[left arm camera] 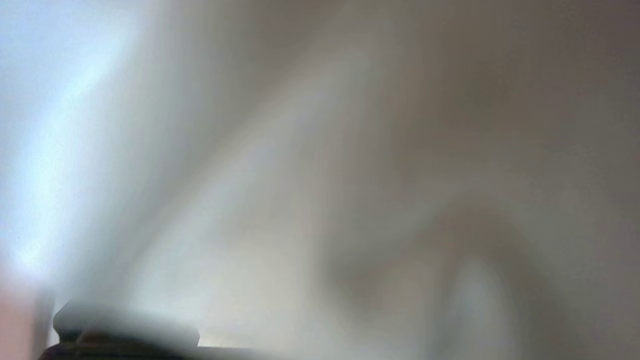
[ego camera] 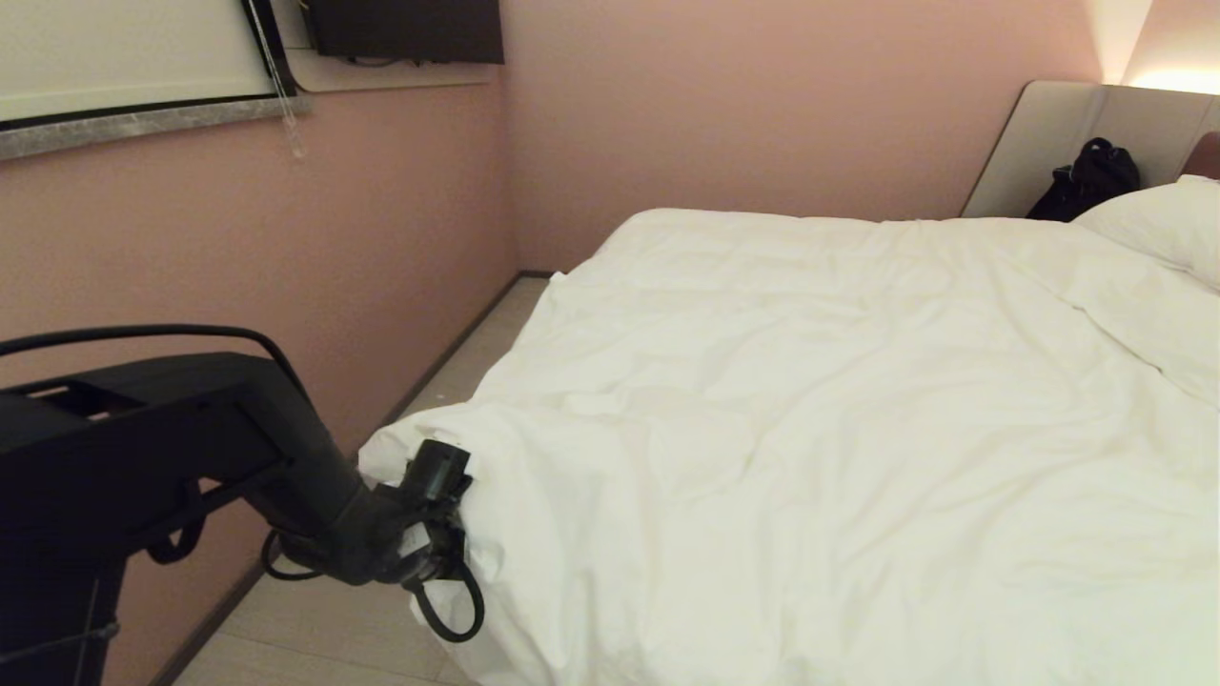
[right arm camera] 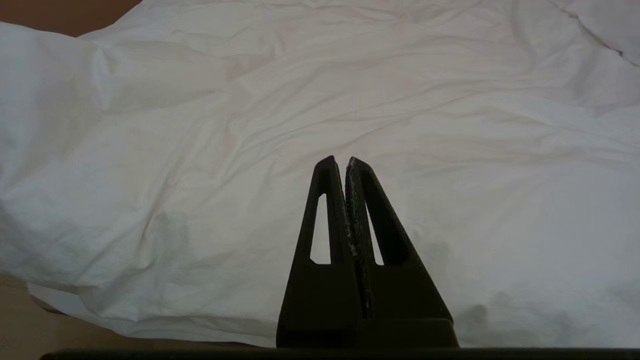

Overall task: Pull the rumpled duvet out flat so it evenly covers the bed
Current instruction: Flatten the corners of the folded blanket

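At the bed's [ego camera: 1058, 143] near left corner, the left gripper [ego camera: 467, 519] pressed into the duvet [ego camera: 810, 400]; whether it was spread or pinching cloth, I cannot tell. The wrinkled duvet covered the bed. The right gripper [right arm camera: 344, 162] hung above it, fingers pressed together.

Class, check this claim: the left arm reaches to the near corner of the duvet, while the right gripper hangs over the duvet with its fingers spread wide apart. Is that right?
One detail is wrong. The right gripper does hang over the duvet, but its fingers are pressed together and hold nothing, as the right wrist view shows. The left arm's reach to the duvet's near corner is correct, as the head view shows.
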You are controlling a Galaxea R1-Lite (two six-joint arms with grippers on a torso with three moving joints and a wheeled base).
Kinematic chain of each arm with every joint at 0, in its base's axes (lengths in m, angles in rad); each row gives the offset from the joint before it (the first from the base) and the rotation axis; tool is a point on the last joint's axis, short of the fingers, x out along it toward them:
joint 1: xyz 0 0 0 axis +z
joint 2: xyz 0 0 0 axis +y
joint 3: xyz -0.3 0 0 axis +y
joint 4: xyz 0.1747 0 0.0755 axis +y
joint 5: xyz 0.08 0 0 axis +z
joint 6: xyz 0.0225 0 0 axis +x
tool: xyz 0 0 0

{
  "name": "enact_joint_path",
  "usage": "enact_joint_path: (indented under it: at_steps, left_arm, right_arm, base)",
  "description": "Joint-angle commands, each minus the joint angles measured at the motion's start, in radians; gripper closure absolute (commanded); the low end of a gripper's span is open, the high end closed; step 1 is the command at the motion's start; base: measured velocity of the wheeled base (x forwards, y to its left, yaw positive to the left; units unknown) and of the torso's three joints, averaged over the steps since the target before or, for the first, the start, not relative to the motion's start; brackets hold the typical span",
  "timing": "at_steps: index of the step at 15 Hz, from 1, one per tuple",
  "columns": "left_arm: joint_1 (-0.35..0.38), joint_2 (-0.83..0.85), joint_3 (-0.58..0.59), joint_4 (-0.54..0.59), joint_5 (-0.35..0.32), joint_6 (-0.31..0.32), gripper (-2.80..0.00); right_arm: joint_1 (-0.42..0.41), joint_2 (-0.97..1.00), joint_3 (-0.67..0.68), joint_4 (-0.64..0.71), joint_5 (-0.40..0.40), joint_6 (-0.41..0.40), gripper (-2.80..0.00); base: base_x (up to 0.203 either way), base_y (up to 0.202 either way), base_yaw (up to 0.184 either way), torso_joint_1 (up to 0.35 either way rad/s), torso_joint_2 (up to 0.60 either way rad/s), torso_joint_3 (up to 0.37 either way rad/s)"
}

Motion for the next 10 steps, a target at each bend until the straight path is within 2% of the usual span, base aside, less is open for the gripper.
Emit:
enact_joint_path:
  at_steps: [1, 7, 10]
  left_arm:
    - [0.0, -0.041, 0.017, 0.017, 0.002, -0.001, -2.8]
    - [0.001, -0.015, 0.024, 0.025, -0.032, -0.004, -2.8]
    - [0.002, 0.003, 0.014, 0.024, -0.027, -0.003, -2.8]
  right_arm:
    - [0.0, 0.001, 0.0, -0.001, 0.0, 0.0, 0.0]
    - [0.0, 0.0, 0.0, -0.001, 0.0, 0.0, 0.0]
    - [0.0, 0.0, 0.0, -0.001, 0.0, 0.0, 0.0]
  base:
    - [0.0, 0.0, 0.0, 0.0, 0.0, 0.0]
    - [0.0, 0.0, 0.0, 0.0, 0.0, 0.0]
    - [0.0, 0.0, 0.0, 0.0, 0.0, 0.0]
